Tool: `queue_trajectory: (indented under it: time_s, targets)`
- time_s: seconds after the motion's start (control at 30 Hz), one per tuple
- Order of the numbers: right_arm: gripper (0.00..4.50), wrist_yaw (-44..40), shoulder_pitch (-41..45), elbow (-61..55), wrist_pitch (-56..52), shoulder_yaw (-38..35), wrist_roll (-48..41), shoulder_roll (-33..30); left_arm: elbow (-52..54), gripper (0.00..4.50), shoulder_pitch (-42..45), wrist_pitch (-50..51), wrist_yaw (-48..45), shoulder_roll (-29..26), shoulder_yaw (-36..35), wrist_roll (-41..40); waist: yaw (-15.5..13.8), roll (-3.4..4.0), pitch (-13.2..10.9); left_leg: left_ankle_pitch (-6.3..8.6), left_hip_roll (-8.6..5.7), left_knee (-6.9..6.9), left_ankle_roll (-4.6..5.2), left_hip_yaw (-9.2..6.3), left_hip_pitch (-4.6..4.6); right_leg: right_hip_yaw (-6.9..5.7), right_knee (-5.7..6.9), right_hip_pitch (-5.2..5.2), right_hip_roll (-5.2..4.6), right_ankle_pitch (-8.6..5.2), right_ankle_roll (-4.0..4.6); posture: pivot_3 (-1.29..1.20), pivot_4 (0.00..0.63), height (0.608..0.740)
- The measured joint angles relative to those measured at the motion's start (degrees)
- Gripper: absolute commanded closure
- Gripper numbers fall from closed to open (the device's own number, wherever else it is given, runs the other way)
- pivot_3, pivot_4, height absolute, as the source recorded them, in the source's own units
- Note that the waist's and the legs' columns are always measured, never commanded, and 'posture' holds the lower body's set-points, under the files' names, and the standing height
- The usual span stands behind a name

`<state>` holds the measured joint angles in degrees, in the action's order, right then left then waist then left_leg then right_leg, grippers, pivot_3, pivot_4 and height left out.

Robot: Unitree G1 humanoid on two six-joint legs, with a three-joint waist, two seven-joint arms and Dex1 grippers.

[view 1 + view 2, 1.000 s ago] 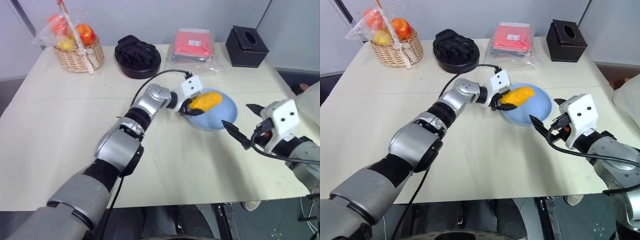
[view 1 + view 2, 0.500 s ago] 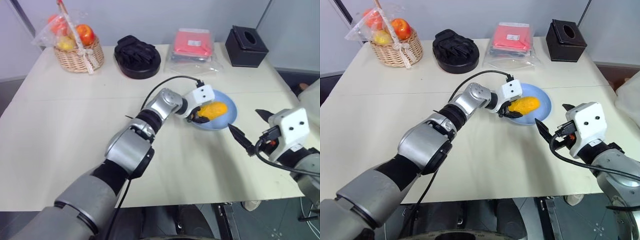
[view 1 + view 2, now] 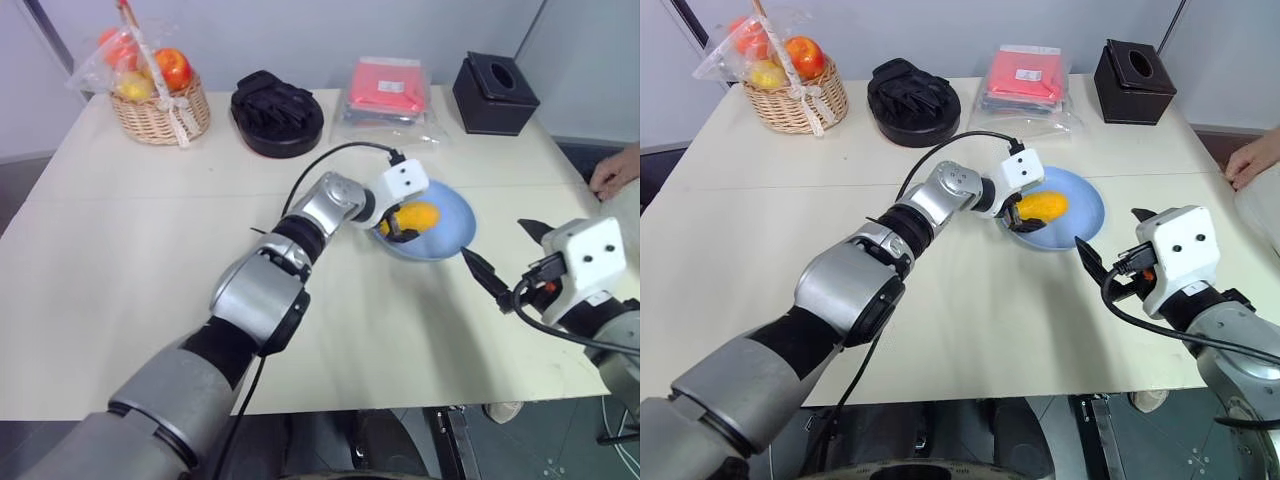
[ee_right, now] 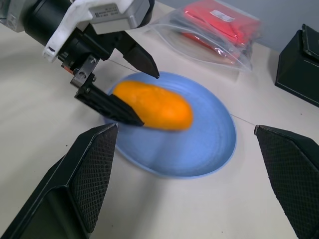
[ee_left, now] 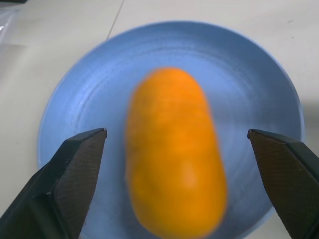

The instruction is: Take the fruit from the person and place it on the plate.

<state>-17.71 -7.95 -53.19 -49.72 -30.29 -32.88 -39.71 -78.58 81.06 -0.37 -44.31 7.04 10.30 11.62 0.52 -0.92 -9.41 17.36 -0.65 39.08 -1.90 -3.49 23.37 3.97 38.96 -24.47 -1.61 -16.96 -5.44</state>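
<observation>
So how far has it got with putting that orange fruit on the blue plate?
Nearly done. The fruit already lies on the plate. The left gripper has its fingers spread wide either side of the fruit, clear of it, so the release looks made. What looks left is drawing that arm back. The right gripper hangs open beside the plate, holding nothing.

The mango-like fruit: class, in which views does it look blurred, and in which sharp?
Left wrist view: the fruit is soft-edged, while the left pincer fingers look crisp. Right wrist view: its end is smeared against the plate. Right eye view: small but cleanly outlined.
</observation>
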Motion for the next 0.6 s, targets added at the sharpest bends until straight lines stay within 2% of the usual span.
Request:
queue_trajectory:
  time_s: [0.13,0.27,0.43,0.6]
  targets:
    - [0.00,0.2,0.0,-0.3,0.0,0.0,0.0,0.0,0.0,0.05,0.1,0.0,0.8,-0.1,-1.1,-0.1,0.0,0.00,0.0,0.00,0.00,0.00,0.00,0.00,0.00,0.00,0.00,0.00,0.00,0.00,0.00,0.00,0.150,0.740]
    - [0.00,0.4,0.1,-0.4,-0.1,0.0,-0.1,0.1,0.0,0.05,2.1,0.1,-0.8,-1.8,-5.3,-2.6,0.1,0.00,0.0,0.00,0.00,0.00,0.00,0.00,0.00,0.00,0.00,0.00,0.00,0.00,0.00,0.00,0.150,0.740]
    - [0.00,0.3,0.9,-0.3,-0.1,0.8,-0.1,0.1,2.4,0.05,5.2,1.3,-10.3,-8.1,-11.2,-8.1,0.2,0.02,0.0,0.00,0.02,-0.01,0.00,0.00,-0.03,0.00,0.02,0.00,0.04,0.00,0.00,0.00,0.150,0.740]
    - [0.00,-1.4,2.9,1.3,0.1,2.7,0.0,-0.6,10.4,0.05,2.8,5.6,-22.5,-17.4,-12.0,-11.9,0.4,0.04,0.0,0.00,0.04,-0.01,-0.01,-0.02,-0.04,-0.01,0.06,0.00,0.04,0.00,0.01,0.00,0.150,0.740]
